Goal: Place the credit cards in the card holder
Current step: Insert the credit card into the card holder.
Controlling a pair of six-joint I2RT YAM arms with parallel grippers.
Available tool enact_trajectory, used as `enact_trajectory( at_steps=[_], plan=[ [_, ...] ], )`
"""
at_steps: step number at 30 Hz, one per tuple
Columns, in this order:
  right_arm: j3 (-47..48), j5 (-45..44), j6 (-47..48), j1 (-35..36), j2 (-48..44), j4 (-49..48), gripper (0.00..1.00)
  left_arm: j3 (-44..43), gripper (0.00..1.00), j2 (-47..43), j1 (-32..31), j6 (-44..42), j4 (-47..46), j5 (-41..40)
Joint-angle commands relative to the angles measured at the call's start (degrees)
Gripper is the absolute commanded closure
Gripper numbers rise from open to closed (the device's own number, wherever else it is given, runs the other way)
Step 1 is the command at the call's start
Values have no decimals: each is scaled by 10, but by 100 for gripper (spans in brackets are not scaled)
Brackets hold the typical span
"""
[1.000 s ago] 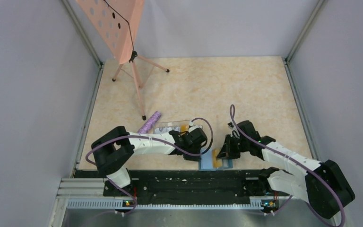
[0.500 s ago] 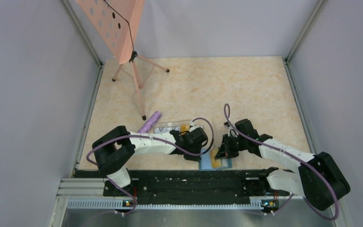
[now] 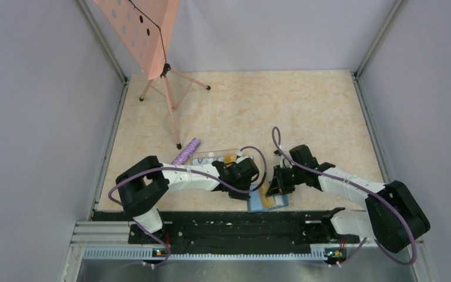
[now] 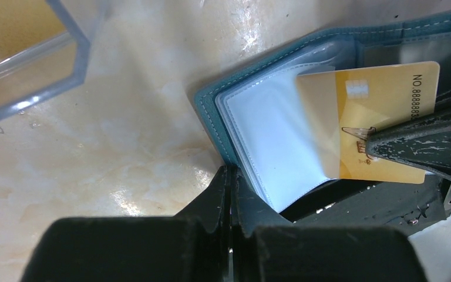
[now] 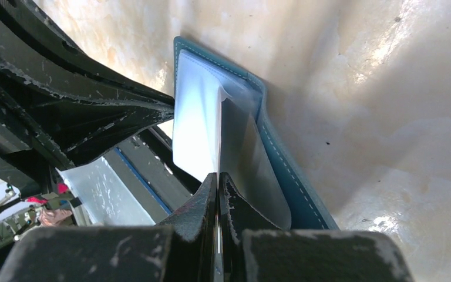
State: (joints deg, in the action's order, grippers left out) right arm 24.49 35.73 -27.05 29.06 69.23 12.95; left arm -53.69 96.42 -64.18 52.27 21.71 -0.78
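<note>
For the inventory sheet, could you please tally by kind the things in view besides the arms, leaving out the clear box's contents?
card holder: 1
gold card: 1
clear box: 1
purple cylinder: 1
pink stand: 1
Total: 5

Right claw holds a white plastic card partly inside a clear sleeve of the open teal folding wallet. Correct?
Not white. The left wrist view shows the right claw holding a gold-yellow plastic card partly inside a clear sleeve of the open teal folding wallet.
</note>
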Motion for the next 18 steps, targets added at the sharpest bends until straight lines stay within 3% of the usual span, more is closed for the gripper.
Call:
enact_trajectory(
  at_steps=[1, 11, 14, 18],
  plan=[
    [-5, -12, -4, 0, 13, -23, 100, 6, 100, 37, -4, -8, 4, 2],
    [-46, -25, -89, 1, -20, -61, 99, 7, 100, 34, -4, -7, 8, 0],
    [-38, -32, -91, 1, -35, -37, 85, 6, 100, 34, -4, -6, 8, -1],
    [-21, -39, -88, 2, -42, -3, 74, 5, 100, 33, -4, -7, 8, -1]
  ],
)
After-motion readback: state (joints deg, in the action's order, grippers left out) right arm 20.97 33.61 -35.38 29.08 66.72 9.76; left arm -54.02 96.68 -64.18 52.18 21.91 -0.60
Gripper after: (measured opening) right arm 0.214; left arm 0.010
